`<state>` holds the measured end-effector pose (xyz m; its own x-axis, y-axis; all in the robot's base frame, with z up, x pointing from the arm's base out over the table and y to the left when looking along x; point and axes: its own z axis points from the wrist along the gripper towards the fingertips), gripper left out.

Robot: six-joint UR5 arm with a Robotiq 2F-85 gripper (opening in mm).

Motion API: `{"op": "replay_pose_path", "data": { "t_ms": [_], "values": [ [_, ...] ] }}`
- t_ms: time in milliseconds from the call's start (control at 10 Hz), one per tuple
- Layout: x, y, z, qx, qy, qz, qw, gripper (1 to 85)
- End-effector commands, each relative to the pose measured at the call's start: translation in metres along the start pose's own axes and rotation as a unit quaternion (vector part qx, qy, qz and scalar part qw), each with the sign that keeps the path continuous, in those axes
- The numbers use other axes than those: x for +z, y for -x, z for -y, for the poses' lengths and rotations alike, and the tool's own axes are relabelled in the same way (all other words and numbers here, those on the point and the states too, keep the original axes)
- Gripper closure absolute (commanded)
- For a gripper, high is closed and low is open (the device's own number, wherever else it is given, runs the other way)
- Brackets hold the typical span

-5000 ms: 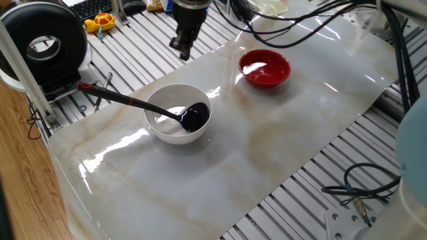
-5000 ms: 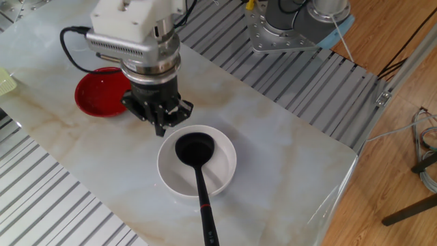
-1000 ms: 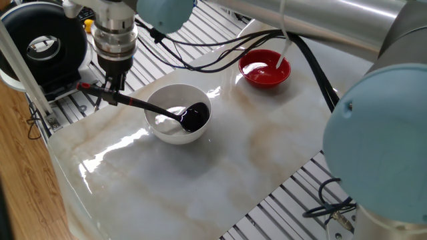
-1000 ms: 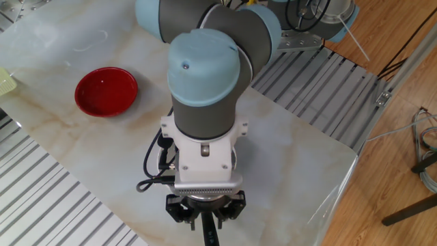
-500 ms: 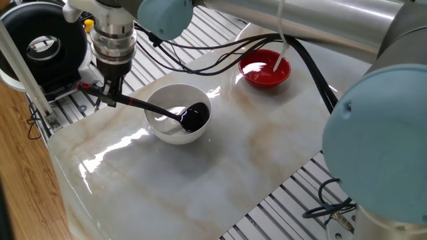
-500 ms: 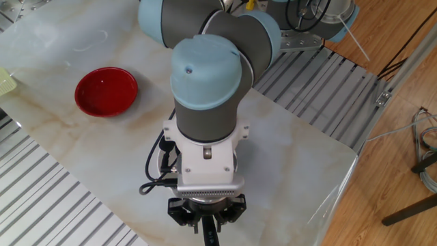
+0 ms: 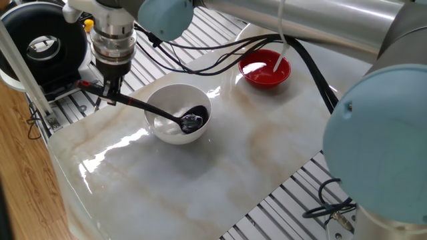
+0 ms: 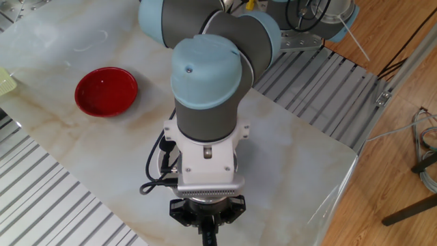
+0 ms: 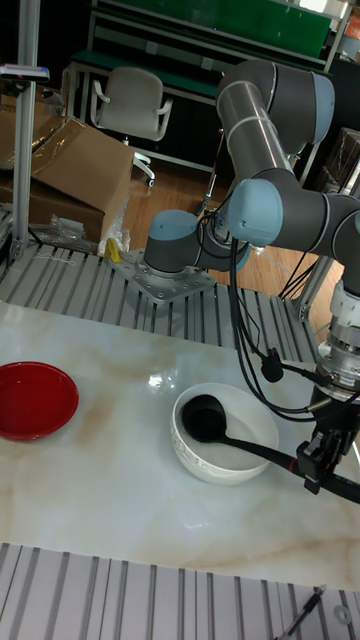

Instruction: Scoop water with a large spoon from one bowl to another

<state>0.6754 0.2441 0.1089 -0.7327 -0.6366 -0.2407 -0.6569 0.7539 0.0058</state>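
The large spoon (image 7: pixel 192 121), a black ladle, lies with its scoop inside the white bowl (image 7: pixel 175 87) and a glint on the scoop. Its thin handle (image 7: pixel 137 104) runs up and left over the rim to a red end. My gripper (image 7: pixel 107 94) is shut on that handle near the red end. A glossy patch of water (image 7: pixel 167 123) shows in the white bowl. The red bowl (image 7: pixel 251 75) sits apart at the back right. In the tall view the gripper (image 9: pixel 318 468) holds the handle to the right of the white bowl (image 9: pixel 215 468). My arm hides the white bowl in the other view, above the gripper (image 8: pixel 205 220).
A black round device (image 7: pixel 43 43) and yellow toys (image 7: pixel 100 22) stand off the marble sheet at the back left. Cables (image 7: pixel 220 57) trail over the table behind the bowls. The red bowl (image 8: pixel 106 91) lies far left of my arm; slatted table edges surround the sheet.
Since five seconds ago the gripper moved from between the bowls to the handle's red end and shut on it. In the last half second the scoop has tilted, now showing a glint.
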Motion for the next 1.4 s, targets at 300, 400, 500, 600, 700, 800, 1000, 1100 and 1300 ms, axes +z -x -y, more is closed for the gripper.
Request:
{"op": "replay_pose_path", "data": {
  "t_ms": [300, 400, 500, 600, 700, 800, 1000, 1100, 1300],
  "values": [
    [-0.024, 0.016, 0.004, -0.011, 0.003, 0.007, 0.9999, 84.3],
    [-0.029, 0.016, 0.005, -0.011, 0.002, 0.008, 0.9999, 84.3],
    [-0.033, 0.015, 0.006, -0.013, 0.002, 0.007, 0.9999, 84.3],
    [-0.038, 0.015, 0.006, -0.015, 0.004, 0.005, 0.9999, 84.3],
    [-0.042, 0.014, 0.005, -0.016, 0.005, 0.005, 0.9998, 84.3],
    [-0.045, 0.015, 0.005, -0.016, 0.005, 0.005, 0.9998, 84.3],
    [-0.050, 0.017, 0.003, -0.016, 0.008, 0.006, 0.9998, 84.3],
    [-0.053, 0.020, -0.001, -0.015, 0.012, 0.007, 0.9998, 84.3],
    [-0.054, 0.030, -0.014, 0.002, 0.038, 0.024, 0.9990, 84.3]
  ]
}}
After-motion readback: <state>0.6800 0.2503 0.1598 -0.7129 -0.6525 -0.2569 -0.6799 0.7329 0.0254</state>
